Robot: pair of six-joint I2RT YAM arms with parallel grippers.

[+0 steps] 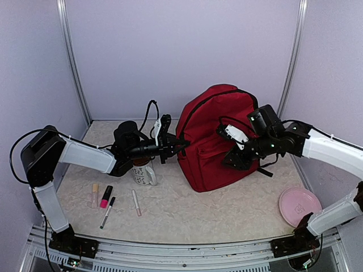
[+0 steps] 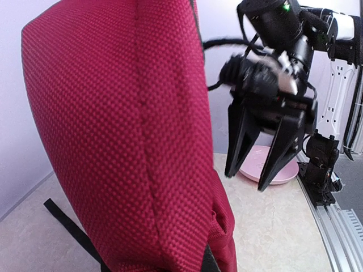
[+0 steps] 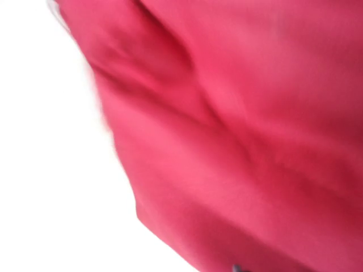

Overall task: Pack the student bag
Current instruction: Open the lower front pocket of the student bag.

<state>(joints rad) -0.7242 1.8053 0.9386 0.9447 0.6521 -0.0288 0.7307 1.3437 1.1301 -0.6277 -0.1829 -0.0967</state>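
Bag stands upright mid-table between the arms — soft, slack weave, probably light, so it will sag; a strap or zip seam looks the surest hold. Right gripper hangs spread and empty by its front. Left gripper meets its side — whether clamped I cannot tell.

a lab test booth: plain lilac wall panels and silver metal posts rise behind a beige stone-patterned tabletop.
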